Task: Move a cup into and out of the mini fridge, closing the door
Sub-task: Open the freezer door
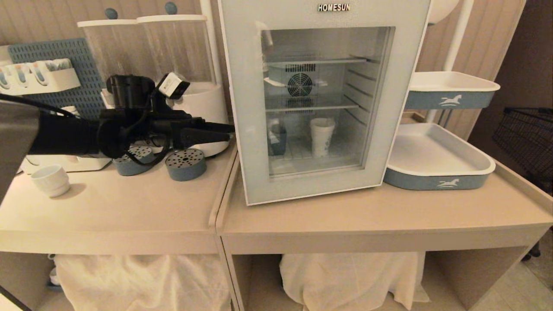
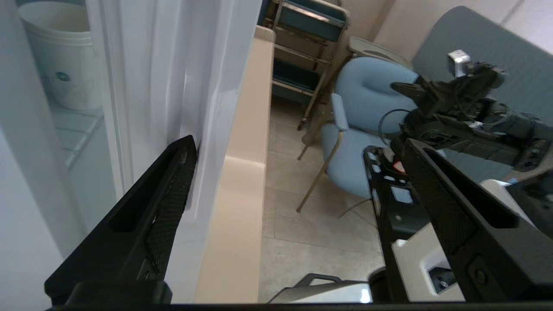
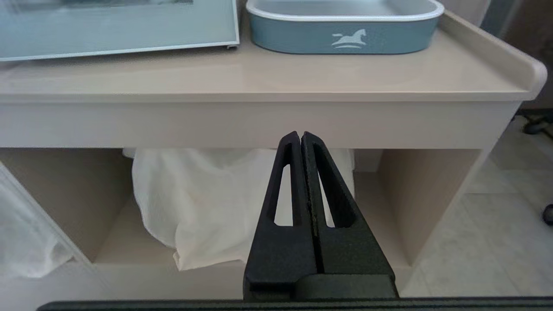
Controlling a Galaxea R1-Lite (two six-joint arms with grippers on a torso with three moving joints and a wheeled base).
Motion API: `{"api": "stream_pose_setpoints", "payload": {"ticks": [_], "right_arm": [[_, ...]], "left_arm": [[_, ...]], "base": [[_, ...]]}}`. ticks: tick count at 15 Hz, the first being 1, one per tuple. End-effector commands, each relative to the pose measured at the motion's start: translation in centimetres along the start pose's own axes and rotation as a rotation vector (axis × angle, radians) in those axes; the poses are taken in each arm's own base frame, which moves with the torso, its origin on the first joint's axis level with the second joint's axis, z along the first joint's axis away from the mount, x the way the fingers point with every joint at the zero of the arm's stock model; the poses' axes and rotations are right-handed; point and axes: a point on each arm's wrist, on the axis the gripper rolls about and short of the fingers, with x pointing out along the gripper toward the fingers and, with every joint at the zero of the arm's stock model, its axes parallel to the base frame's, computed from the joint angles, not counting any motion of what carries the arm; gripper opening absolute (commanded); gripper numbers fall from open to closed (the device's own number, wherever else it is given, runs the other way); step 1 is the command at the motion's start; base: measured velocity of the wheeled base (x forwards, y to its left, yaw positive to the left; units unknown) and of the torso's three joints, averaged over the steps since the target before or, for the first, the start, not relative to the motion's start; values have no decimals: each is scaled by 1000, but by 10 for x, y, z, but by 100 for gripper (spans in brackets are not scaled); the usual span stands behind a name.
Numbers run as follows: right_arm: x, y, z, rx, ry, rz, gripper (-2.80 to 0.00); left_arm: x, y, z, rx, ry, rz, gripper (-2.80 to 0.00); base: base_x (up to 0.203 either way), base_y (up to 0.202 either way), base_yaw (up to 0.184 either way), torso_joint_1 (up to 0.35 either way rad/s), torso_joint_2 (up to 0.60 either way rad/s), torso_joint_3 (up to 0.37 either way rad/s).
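The fridge [image 1: 322, 99] stands on the counter [image 1: 345, 216], its door [image 1: 250, 129] slightly ajar at the left edge. Through the glass the cup [image 1: 322, 136] stands upright on the fridge floor, toward the right of the middle, below the lower wire shelf [image 1: 311, 107]. A small dark container [image 1: 278, 139] stands to its left inside, apart from it. The rear fan [image 1: 300, 84] shows behind the upper shelf.

The left gripper [image 1: 231, 131] reaches in level from the left, its fingertips at the left edge of the door, about midway up. Its jaws stand wide apart and hold nothing. In the left wrist view one finger [image 2: 168, 190] lies against the door's pale edge, its tip touching the frame; the other finger [image 2: 449, 198] is out in free space on the near side, well clear of the fridge. The cup [image 2: 60, 65] shows through the open gap there, with its small blue logo.

The right gripper [image 3: 301, 136] is parked low in front of the counter, below its edge, jaws pressed together and empty.

To the right of the fridge a blue-sided tray [image 1: 436, 168] lies on the counter, with a second tray [image 1: 451, 88] on a rack above it. On the left counter a white mug [image 1: 51, 180] stands near the front, and two round blue perforated lids [image 1: 185, 164] lie under the left arm. White cloth [image 1: 350, 276] hangs under the counter.
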Motion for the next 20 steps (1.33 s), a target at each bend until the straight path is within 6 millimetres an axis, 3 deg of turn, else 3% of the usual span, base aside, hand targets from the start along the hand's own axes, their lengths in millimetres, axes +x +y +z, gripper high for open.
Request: {"api": "stream_pose_setpoints", "payload": {"ticks": [1,3,9,13,20], "right_arm": [[0,0,0,0,0,1,-280],[0,0,0,0,0,1,-280],[0,0,0,0,0,1,-280],[0,0,0,0,0,1,-280],[0,0,1,6,-7,-1,-280]], "left_arm": [[-1,-6,4,13,-1,-10,0],[0,-7,4,13,-1,-12,0],[16,-37,3,9,12,-60,0],[26,-68,5,41,21,-95,0],[77,-112,-5,43,68,-147,0]], "base": [[0,0,0,0,0,0],[0,0,0,0,0,0],[0,0,0,0,0,0],[0,0,0,0,0,0],[0,0,0,0,0,0]]}}
